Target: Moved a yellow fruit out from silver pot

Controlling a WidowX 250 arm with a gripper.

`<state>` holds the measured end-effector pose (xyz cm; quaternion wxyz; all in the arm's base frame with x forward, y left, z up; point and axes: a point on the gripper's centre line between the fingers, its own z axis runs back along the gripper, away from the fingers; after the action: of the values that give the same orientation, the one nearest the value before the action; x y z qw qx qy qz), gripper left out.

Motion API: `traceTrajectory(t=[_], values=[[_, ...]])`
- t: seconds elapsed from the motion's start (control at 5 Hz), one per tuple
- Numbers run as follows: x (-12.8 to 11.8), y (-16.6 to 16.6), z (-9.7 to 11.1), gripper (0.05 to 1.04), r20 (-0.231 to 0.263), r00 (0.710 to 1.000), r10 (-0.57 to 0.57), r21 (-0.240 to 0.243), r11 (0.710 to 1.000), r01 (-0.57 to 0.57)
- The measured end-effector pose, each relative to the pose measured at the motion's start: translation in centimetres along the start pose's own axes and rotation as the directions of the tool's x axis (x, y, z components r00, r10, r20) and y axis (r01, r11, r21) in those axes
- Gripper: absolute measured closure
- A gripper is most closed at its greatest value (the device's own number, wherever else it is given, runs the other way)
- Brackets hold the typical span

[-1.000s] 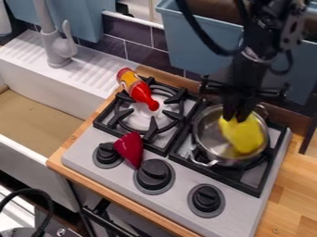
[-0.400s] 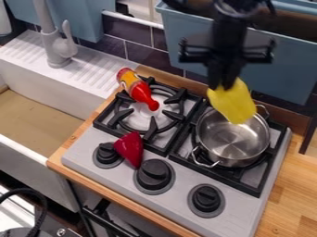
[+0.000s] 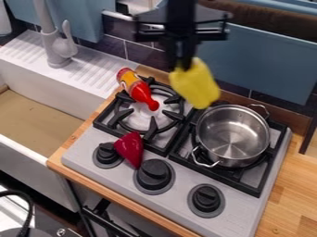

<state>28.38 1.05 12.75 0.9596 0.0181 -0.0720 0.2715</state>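
Over the back of the stove (image 3: 180, 193), clear of the silver pot (image 3: 232, 135), the yellow fruit (image 3: 196, 85) hangs from the gripper (image 3: 181, 65), jaws nearly closed on its top end, prob. light, stiff & slick, so mid-body grip = safer.

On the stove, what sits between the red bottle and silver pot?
Black grate bars lie between the red bottle and silver pot in the camera view; the gripper holds the yellow fruit in the air.

Claw (image 3: 180, 67) and yellow fruit (image 3: 195, 84) now away from silver pot (image 3: 229, 132), nearer red bottle (image 3: 137, 89)
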Motion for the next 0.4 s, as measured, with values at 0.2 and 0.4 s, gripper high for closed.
traceTrajectory(t=[0.2,0.4], values=[[1.3,3.0,-0.6,0.973,-0.019,1.0,-0.025,-0.027,0.999,0.024],[2.1,5.6,-1.2,0.973,-0.018,0.999,-0.046,-0.044,0.998,0.045]])
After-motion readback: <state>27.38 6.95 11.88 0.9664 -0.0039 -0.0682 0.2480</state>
